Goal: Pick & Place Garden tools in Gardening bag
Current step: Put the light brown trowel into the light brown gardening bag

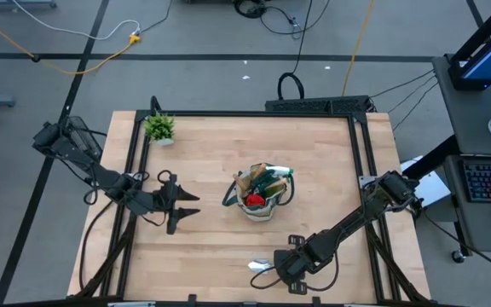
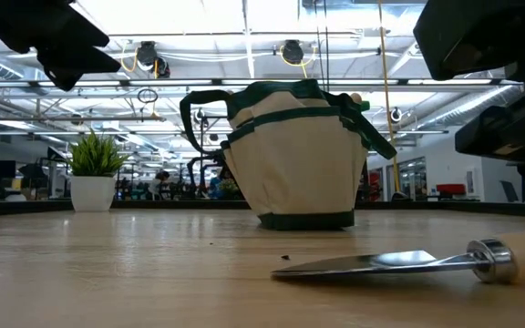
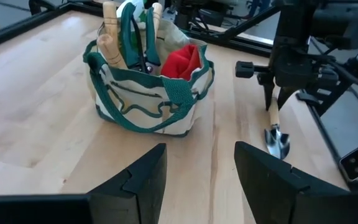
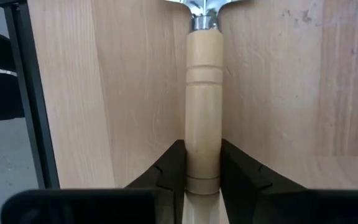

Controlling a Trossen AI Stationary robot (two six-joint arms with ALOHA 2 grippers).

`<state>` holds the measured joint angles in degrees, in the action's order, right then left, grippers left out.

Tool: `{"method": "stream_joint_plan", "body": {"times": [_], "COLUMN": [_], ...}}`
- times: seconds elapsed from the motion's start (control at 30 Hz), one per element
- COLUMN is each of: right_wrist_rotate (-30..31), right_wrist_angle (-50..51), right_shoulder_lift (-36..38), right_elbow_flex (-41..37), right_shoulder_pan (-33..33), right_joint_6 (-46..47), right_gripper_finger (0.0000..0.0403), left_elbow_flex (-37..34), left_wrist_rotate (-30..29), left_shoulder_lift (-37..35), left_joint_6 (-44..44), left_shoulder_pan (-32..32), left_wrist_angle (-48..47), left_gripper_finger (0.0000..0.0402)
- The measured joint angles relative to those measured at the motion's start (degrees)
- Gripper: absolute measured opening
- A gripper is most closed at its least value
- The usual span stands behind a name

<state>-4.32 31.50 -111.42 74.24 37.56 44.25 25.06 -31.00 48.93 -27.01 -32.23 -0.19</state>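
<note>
The beige gardening bag point(image 1: 262, 194) with green trim stands mid-table and holds wooden-handled tools, green-handled shears and a red glove point(image 3: 180, 62). A trowel point(image 1: 261, 266) with a wooden handle and metal blade point(image 2: 372, 264) lies near the table's near edge. My right gripper point(image 4: 202, 165) stands over the trowel's handle, shut on it; it also shows in the high view point(image 1: 286, 264). My left gripper point(image 3: 197, 180) is open and empty, left of the bag, and shows in the high view point(image 1: 190, 205). My right gripper pinches the trowel's wooden handle near its free end point(image 4: 202, 146) between its two fingers point(image 4: 169, 171). The fingers come from above, pointing down, and lie across the handle. The trowel lies flat on the table, its blade point(image 3: 277, 142) toward the table's left edge.
A small potted green plant point(image 1: 158, 128) stands at the table's far left corner. A dark metal frame point(image 1: 365, 153) runs around the tabletop. Bare wood lies between the bag and the trowel.
</note>
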Motion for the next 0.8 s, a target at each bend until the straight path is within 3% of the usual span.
{"method": "stream_joint_plan", "body": {"times": [0.37, 0.57, 0.8], "right_wrist_rotate": [0.1, 4.8, 11.0], "right_wrist_angle": [1.4, 2.2, 1.8], "right_shoulder_lift": [2.1, 5.9, 10.7], "right_elbow_flex": [-0.2, -0.2, -0.1], "right_shoulder_pan": [-0.1, -0.3, -1.5], "right_joint_6": [-0.7, -2.7, -7.6], "right_gripper_finger": [0.0063, 0.0063, 0.0063], "left_elbow_flex": [0.0, 0.0, 0.0], "left_wrist_rotate": [0.0, 0.2, 4.0], "left_shoulder_lift": [0.0, 0.0, 0.2], "left_joint_6": [-7.5, -14.4, -17.1], "left_shoulder_pan": [0.0, 0.0, 0.0], "left_wrist_angle": [0.7, 4.4, 15.5], "left_gripper_finger": [0.0196, 0.0196, 0.0195]}}
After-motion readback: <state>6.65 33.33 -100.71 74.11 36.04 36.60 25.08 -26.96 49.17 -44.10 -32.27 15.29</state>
